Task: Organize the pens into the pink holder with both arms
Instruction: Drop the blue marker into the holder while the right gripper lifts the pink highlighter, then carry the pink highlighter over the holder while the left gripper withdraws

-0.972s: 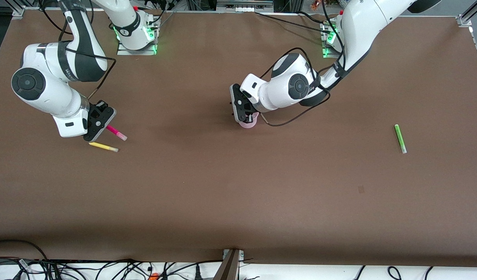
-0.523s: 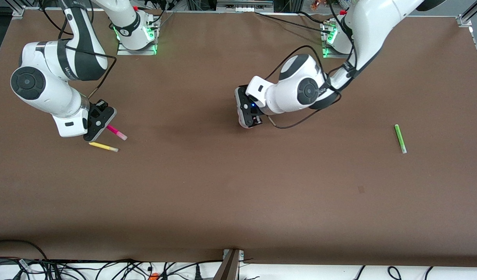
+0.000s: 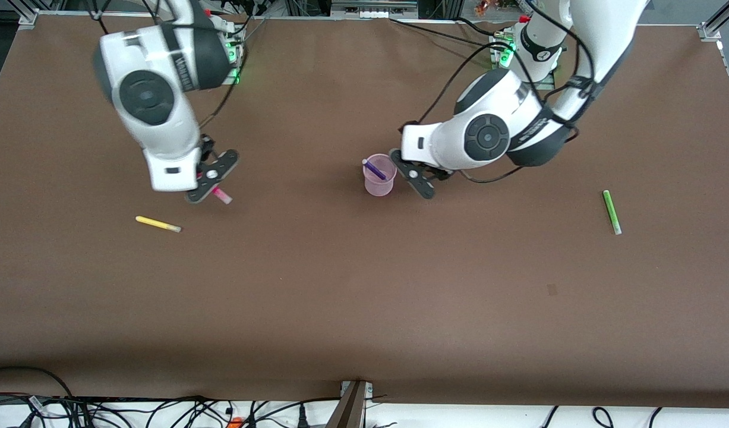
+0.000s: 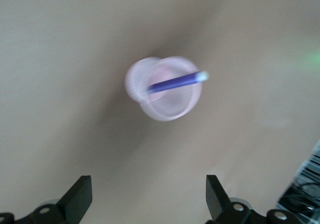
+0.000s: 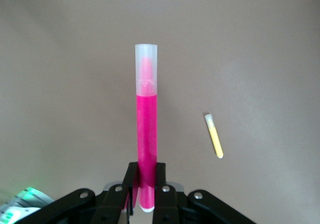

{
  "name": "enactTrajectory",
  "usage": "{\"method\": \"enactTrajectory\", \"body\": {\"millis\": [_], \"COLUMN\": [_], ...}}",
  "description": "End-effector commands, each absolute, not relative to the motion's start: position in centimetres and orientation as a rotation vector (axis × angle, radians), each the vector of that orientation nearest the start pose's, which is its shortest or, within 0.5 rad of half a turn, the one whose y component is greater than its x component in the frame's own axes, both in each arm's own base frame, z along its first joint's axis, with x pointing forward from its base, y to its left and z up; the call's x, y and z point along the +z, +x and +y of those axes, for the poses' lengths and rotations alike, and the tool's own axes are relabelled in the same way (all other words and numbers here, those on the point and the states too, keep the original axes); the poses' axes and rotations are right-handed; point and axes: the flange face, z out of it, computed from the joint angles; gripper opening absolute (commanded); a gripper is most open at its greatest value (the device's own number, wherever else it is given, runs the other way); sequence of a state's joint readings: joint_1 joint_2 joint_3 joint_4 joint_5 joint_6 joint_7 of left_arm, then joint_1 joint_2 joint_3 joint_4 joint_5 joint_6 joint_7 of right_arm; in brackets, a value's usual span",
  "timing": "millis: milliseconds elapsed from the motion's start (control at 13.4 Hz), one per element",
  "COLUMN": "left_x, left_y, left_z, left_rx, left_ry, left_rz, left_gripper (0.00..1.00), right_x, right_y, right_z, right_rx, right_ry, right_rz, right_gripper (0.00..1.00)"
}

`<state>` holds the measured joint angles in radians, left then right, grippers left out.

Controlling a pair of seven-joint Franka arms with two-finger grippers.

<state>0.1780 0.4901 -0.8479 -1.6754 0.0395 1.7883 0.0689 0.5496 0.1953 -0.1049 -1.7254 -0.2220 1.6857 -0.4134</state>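
Observation:
The pink holder (image 3: 379,181) stands upright mid-table with the dark purple pen (image 3: 374,169) leaning inside it; the left wrist view shows both, holder (image 4: 167,106) and pen (image 4: 175,82). My left gripper (image 3: 420,178) hangs open and empty just beside the holder, toward the left arm's end, its fingers wide apart (image 4: 148,191). My right gripper (image 3: 211,185) is shut on the magenta pen (image 3: 222,195), held above the table; the pen (image 5: 146,129) sticks out from between the fingers (image 5: 146,184). The yellow pen (image 3: 157,224) lies on the table close by, also seen from the right wrist (image 5: 215,143). The green pen (image 3: 611,211) lies toward the left arm's end.
Both arm bases (image 3: 212,56) (image 3: 521,56) stand along the table edge farthest from the front camera. Cables (image 3: 162,410) and a metal bracket (image 3: 355,395) run along the edge nearest it. A small dark mark (image 3: 552,289) sits on the brown tabletop.
My left gripper opened, left the purple pen in the holder and drew aside toward the left arm's end. My right gripper lifted the magenta pen off the table and carried it toward the holder.

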Motion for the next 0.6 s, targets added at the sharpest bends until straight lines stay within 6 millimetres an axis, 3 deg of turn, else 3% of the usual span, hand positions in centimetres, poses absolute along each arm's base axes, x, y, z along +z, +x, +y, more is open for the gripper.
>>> {"method": "enactTrajectory", "body": {"millis": [0,224,449,523], "left_x": [44.2,49.4,54.6,55.1], "left_y": [56.1,60.4,61.2,61.3], "left_z": [-28.7,-21.5,-16.1,-14.4], "left_rx": [0.414,0.279,0.194,0.188], "left_ry": [-3.051,-3.055,-3.011,-3.013], "left_rz": [0.896,0.712,0.588,0.531], "left_gripper": [1.0,1.0,1.0,1.0], "right_x": [45.6,46.0,44.3,44.0], "right_y": [53.1,50.1,46.3,45.3], "right_z": [30.0,38.6,46.7,48.8], "right_rx": [0.407,0.365,0.292,0.257], "right_ry": [-3.142,-3.28,-3.368,-3.357], "right_rz": [-1.396,-1.359,-1.497,-1.555], "right_gripper": [0.0,0.0,0.0,0.0]}}
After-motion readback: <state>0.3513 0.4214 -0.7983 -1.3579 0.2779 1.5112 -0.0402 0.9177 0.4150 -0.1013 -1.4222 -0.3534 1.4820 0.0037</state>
